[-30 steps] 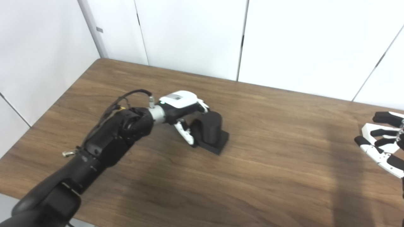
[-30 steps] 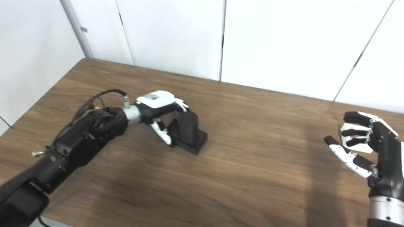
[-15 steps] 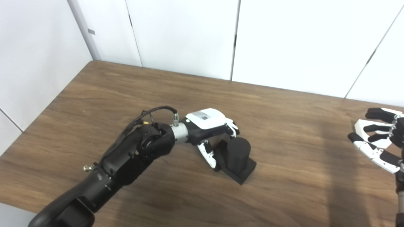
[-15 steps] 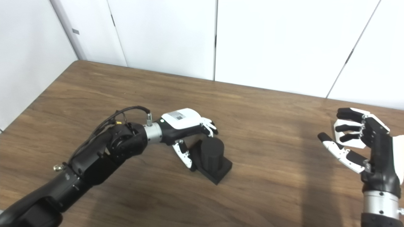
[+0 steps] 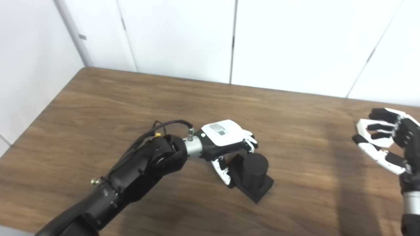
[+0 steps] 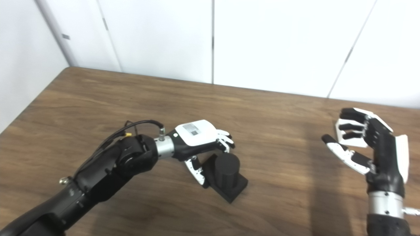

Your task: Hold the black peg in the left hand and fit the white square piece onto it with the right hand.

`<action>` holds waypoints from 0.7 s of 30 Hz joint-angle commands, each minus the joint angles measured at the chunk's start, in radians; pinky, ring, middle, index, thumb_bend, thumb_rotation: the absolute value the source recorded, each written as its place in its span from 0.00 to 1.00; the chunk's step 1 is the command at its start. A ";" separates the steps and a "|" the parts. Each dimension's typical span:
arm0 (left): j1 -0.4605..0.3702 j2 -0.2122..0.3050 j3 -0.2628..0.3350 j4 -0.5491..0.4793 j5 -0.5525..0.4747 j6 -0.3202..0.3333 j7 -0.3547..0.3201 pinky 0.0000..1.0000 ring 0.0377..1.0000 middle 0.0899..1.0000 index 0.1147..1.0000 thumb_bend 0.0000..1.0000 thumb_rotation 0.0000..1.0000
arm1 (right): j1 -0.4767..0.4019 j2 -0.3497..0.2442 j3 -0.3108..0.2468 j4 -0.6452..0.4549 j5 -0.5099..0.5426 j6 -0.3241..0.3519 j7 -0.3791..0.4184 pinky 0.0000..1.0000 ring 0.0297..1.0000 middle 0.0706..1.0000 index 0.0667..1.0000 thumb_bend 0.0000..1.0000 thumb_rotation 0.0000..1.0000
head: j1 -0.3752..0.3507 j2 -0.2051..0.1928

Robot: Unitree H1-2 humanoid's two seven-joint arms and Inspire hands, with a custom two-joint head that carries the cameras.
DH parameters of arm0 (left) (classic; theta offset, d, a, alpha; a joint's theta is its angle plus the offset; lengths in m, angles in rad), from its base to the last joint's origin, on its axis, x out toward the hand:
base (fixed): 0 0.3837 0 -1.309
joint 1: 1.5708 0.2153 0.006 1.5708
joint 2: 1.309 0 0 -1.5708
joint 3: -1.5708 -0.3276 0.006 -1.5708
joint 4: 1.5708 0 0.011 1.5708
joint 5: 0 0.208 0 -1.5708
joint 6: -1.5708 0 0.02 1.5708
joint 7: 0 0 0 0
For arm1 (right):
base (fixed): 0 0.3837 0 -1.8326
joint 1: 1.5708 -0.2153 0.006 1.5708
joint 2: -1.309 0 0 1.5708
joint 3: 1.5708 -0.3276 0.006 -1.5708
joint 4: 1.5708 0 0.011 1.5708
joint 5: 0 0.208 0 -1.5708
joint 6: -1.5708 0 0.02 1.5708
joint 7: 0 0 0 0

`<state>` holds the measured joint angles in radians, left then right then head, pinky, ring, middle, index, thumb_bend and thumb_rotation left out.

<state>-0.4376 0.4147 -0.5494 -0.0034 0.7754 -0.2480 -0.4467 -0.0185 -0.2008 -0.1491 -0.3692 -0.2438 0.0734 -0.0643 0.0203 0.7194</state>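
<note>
Black peg (image 6: 227,173): a short round post on a square black base, standing on the wooden table (image 6: 272,108) a little left of centre, base flat or nearly flat on the wood.

White square piece (image 6: 351,135): at the far right of the table, just behind the right hand's fingers; whether it rests on the wood or is touched by them cannot be told.

Change in the last second: the whole picture has shifted, so the head cameras have moved. Against the table's grain and front edge, the peg and left hand seem to sit further right and nearer the front than a second ago; part of this may be camera shift. The base also looks less tipped than before.

Meaning for the task: judged as the peg being drawn toward the middle, to stand ready for the fit. The fitting itself has not begun.

Left hand (image 6: 200,144): curled over the peg, fingers (image 6: 226,141) on the far top edge of the post, thumb (image 6: 197,172) down against the near-left side of the base. Clamped on the peg.

Right hand (image 6: 367,147): raised at the right edge, palm turned inward, fingers and thumb spread apart. Nothing is clasped in it.
</note>
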 commanded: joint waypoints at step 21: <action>0.056 0.158 0.027 0.120 0.004 -0.205 0.106 0.74 0.85 0.80 0.42 0.52 0.06 | -0.357 -0.367 0.168 -0.031 -0.463 0.280 0.406 0.57 0.76 0.82 0.75 0.66 0.18 | -0.567 -0.127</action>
<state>-0.4028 0.5158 -0.5088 0.0702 0.7253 -0.4396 -0.3113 -0.3191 -0.5384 0.0281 -0.3890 -0.6702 0.3126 0.3150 -0.5459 0.5923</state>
